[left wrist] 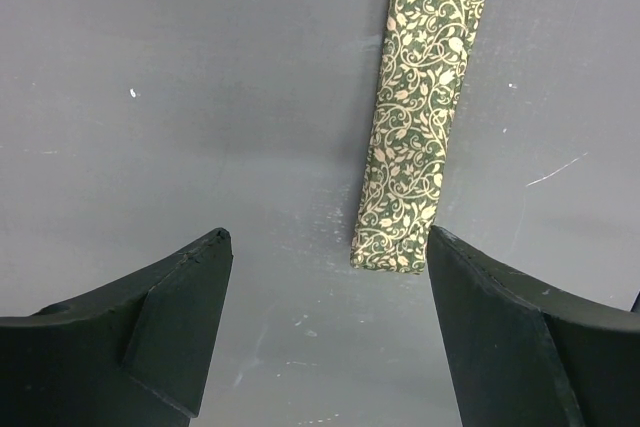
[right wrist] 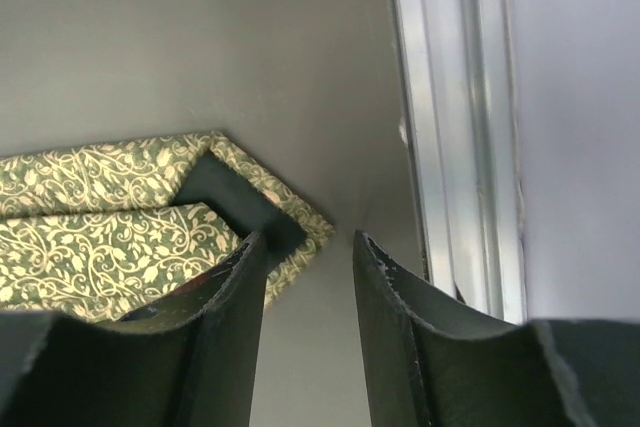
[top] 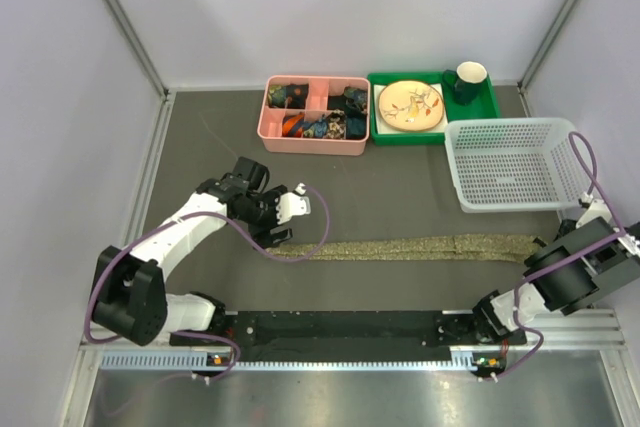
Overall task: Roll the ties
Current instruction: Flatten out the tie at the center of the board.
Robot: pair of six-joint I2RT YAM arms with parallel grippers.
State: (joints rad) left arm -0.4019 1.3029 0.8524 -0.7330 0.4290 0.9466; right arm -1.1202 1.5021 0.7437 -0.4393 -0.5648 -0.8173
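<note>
One tie (top: 420, 246), olive-green with a pale vine pattern, lies flat and stretched left to right across the dark table. Its narrow end (left wrist: 395, 242) sits just inside the right finger of my open left gripper (left wrist: 328, 237), which hovers over it (top: 278, 235). The wide pointed end (right wrist: 120, 217) lies underside up, its dark lining showing. My right gripper (right wrist: 308, 239) is at that tip near the table's right edge (top: 545, 252). Its jaws stand partly open with the tie's point between them, and its left finger (right wrist: 235, 297) overlaps the tip.
At the back stand a pink compartment box (top: 312, 147) holding rolled ties and a green tray (top: 432, 138) with a plate (top: 410, 105) and a dark mug (top: 467, 80). A white mesh basket (top: 505, 205) sits at the right. An aluminium frame rail (right wrist: 450, 127) runs close beside my right gripper.
</note>
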